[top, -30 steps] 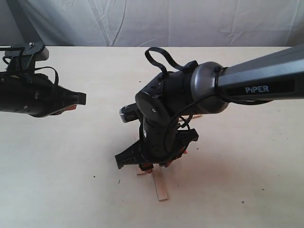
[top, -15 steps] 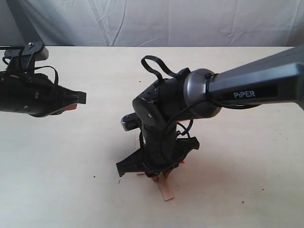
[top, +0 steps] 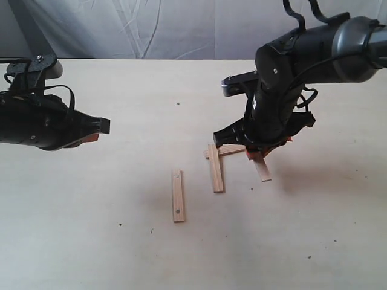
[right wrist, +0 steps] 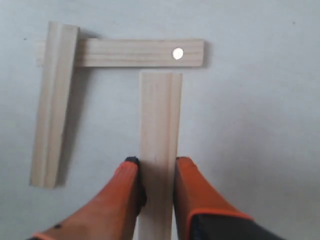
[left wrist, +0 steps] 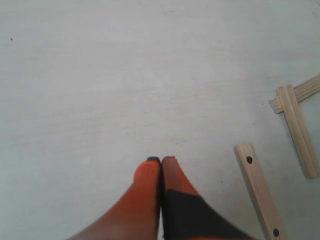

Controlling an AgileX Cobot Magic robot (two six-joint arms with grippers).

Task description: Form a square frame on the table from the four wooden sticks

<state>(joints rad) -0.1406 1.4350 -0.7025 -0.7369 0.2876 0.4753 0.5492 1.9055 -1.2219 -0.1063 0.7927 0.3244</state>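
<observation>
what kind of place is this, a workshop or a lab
Likely a robot lab test bench: a pale table, a creased white cloth backdrop, and the black right arm, its end effector gripping a wooden stick.

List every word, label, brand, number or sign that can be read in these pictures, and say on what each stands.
None: no word, number, brand or sign is readable in any view.
The four wooden sticks, including the stick in the right gripper, bear no writing; some have small holes.
The right arm, the left arm and the table show no legible print.
</observation>
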